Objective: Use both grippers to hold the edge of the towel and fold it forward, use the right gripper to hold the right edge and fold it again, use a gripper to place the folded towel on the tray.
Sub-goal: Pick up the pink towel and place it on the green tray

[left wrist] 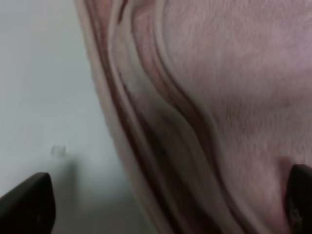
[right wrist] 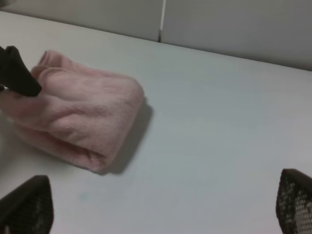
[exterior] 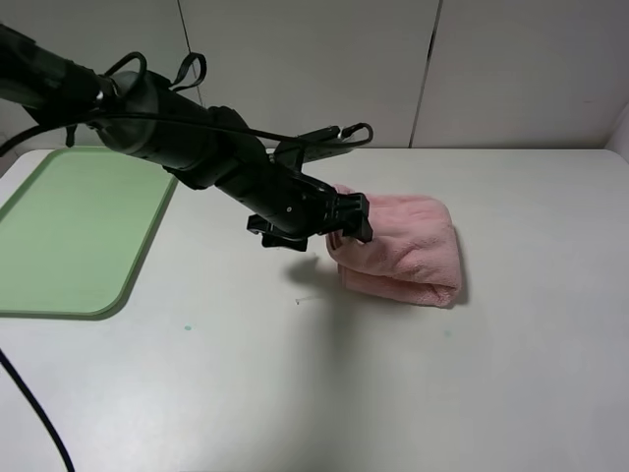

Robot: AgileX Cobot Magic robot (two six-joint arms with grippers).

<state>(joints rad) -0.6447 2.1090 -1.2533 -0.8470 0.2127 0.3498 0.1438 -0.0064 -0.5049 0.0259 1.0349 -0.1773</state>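
The pink towel (exterior: pixel 405 251) is sitting folded into a fluffy bundle mid-table (exterior: pixel 295 393), with loads of bare surface around it and the green tray (exterior: pixel 74 231) well apart at the left edge. The left gripper (exterior: pixel 346 224) is hovering at the bundle's stacked hems (left wrist: pixel 146 146), fingers spread wide (tips mostly cut off in its wrist view). The right gripper (right wrist: pixel 161 204) is hanging back, fingers spread too, nothing between them.

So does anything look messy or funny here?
A little. The folded towel is a puffy, lopsided bundle, and its layered edges look wavy and uneven up close. It sits on the table, not on the tray. Nothing looks spilled or broken.
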